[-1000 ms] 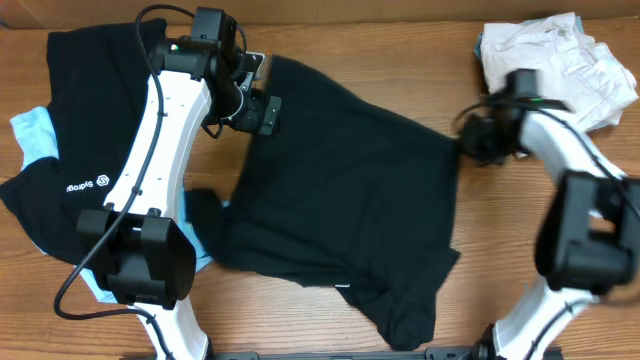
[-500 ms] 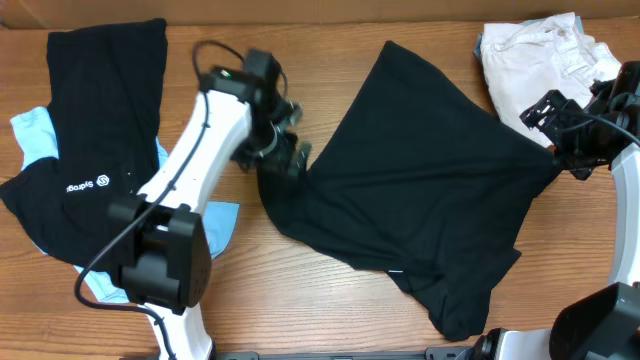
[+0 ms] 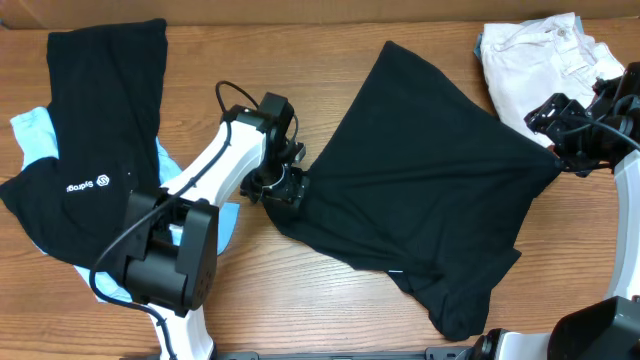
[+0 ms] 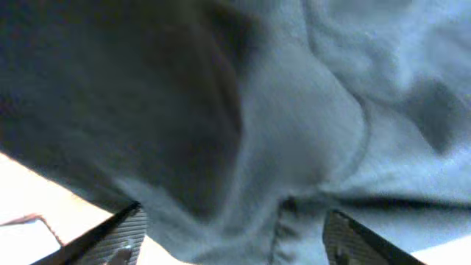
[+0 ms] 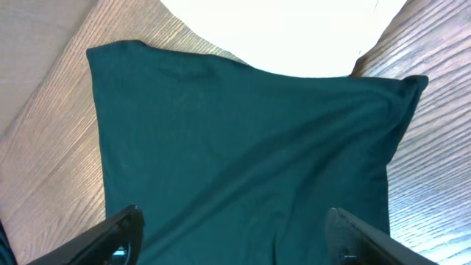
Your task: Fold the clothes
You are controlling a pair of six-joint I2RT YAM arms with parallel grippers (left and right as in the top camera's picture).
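- Left gripper [image 3: 285,187] spread, low on black T-shirt's [image 3: 420,200] 9 o'clock edge, not yet pinching.
- Right gripper [image 3: 562,128] spread too, just beside its 3 o'clock corner.
- Risk: uneven pinches, shirt dragged crooked.
- Farther, white clothes [image 3: 545,60] at 1 o'clock: possible snag.

Dark shirt [image 5: 243,147] fills centre frame, flat on wood table [image 5: 44,147]. Gripper [image 5: 234,237] fingertips at lower corners, wide apart, gripping nothing. Upper centre: white clothes.

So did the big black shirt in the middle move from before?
Yes. The plain black T-shirt has shifted to the right: its right corner now lies just below the white clothes, which stayed put in the top right corner.
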